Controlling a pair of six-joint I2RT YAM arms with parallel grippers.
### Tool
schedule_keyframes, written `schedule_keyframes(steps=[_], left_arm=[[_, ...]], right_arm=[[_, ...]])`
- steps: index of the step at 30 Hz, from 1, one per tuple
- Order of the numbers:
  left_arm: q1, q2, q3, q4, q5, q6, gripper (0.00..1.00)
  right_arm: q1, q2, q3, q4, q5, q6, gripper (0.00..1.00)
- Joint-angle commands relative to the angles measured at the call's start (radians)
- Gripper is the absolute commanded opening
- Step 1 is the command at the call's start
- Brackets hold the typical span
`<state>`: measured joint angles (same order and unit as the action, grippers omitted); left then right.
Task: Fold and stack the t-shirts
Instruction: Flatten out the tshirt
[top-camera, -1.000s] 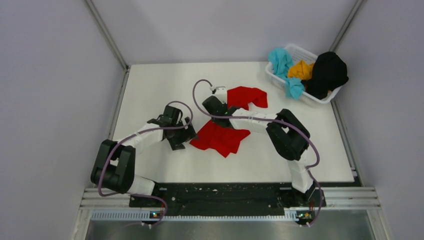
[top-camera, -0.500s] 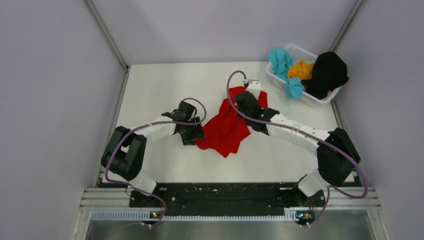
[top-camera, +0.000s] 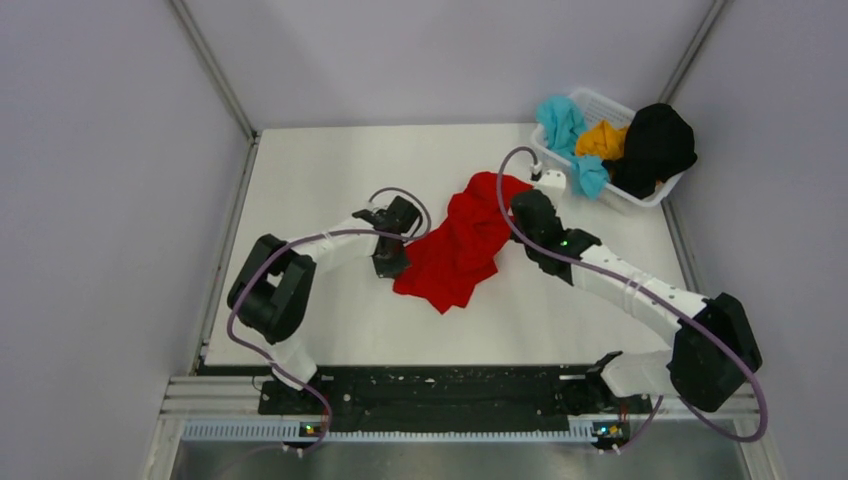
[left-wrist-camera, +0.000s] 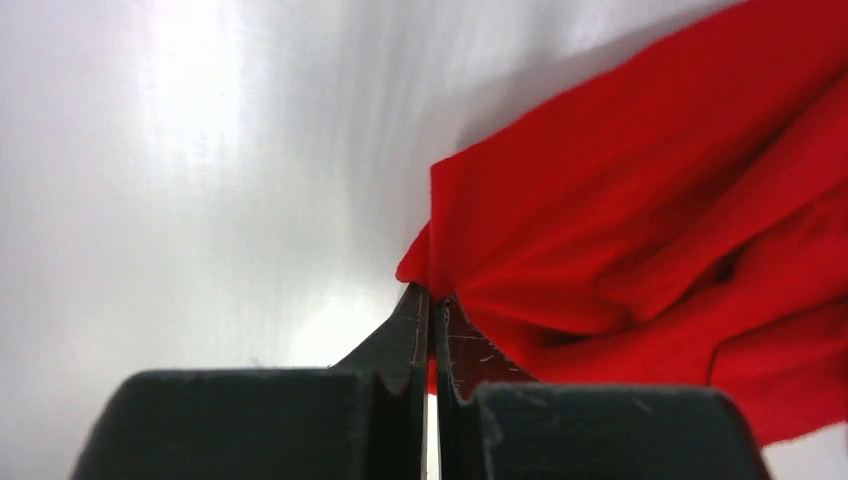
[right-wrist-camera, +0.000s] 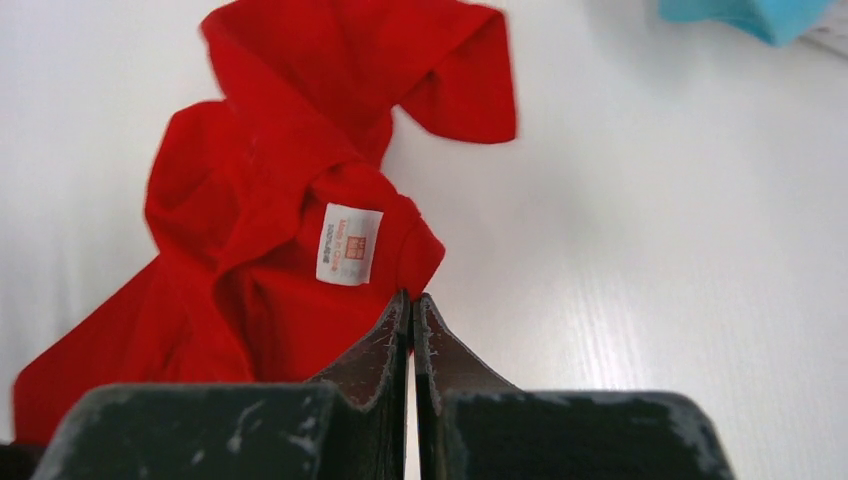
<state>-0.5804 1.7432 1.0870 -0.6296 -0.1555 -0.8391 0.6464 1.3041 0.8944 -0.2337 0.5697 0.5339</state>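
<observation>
A red t-shirt (top-camera: 460, 240) lies crumpled and stretched diagonally across the middle of the white table. My left gripper (top-camera: 402, 262) is at its near-left edge, shut on a pinch of red fabric (left-wrist-camera: 433, 292). My right gripper (top-camera: 522, 197) is at the shirt's far-right end, shut on the collar edge (right-wrist-camera: 411, 297) just below the white label (right-wrist-camera: 349, 243). A loose sleeve (right-wrist-camera: 455, 75) lies beyond the collar. Teal (top-camera: 565, 125), orange-yellow (top-camera: 603, 139) and black (top-camera: 655, 147) t-shirts are heaped in the basket.
The white mesh basket (top-camera: 600, 102) stands at the table's back right corner, close behind my right gripper. A teal fold (right-wrist-camera: 760, 15) hangs over its side. Bare white tabletop (top-camera: 310, 180) lies left of the shirt and in front of it (top-camera: 520, 320).
My left gripper has moved right and closed on the shirt's edge. My right gripper has pulled the collar toward the back right, drawing the shirt out longer.
</observation>
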Motion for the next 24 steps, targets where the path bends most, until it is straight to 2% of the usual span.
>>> schedule_keyframes(steps=[1, 11, 18, 24], left_arm=[[0.008, -0.085, 0.078, -0.109, -0.257, -0.005, 0.0], [0.114, -0.37, 0.337, -0.168, -0.571, 0.137, 0.0], [0.214, -0.54, 0.439, -0.15, -0.651, 0.216, 0.0], [0.227, -0.686, 0.457, -0.086, -0.674, 0.291, 0.0]], right_arm=[[-0.095, -0.117, 0.017, -0.015, 0.03, -0.032, 0.0], [-0.171, -0.336, 0.198, 0.036, 0.144, -0.254, 0.0], [-0.171, -0.48, 0.284, 0.12, 0.198, -0.383, 0.0], [-0.171, -0.582, 0.326, 0.128, 0.118, -0.43, 0.0]])
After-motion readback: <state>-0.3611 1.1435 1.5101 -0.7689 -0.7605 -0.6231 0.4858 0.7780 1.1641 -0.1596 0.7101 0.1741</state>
